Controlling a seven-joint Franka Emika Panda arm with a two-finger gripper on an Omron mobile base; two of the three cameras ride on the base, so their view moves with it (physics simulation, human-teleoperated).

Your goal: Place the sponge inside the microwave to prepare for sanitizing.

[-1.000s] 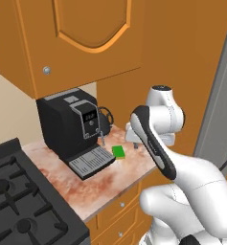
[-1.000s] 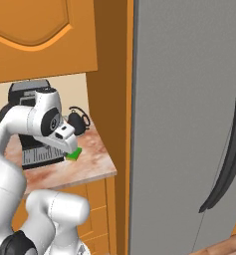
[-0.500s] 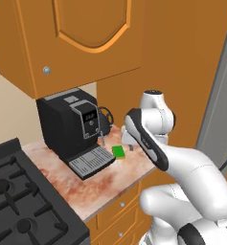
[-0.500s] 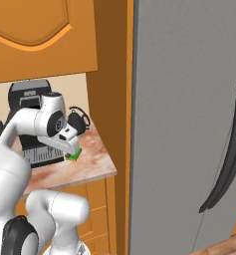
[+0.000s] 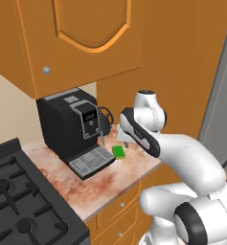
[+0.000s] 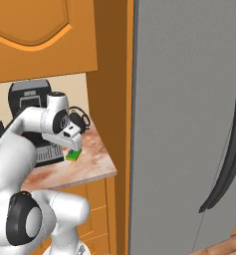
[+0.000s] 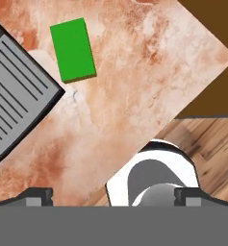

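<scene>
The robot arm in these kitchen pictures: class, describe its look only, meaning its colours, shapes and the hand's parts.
The arm is made of glossy white, rounded tube-like segments with dark grey to black bands at the joints. The hand is a small white block with a dark round patch on its side. In the hand view its two finger tips are small, dark and flat. No cables are visible.

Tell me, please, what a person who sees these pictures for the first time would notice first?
The eye goes first to the small bright green rectangular sponge, lying flat on the mottled reddish stone counter beside the ribbed grey drip tray of the black coffee machine. Next comes the white robot arm bending over it, its two-finger gripper open above the counter and holding nothing. On the right side stands a tall grey refrigerator door with a dark curved handle.
</scene>
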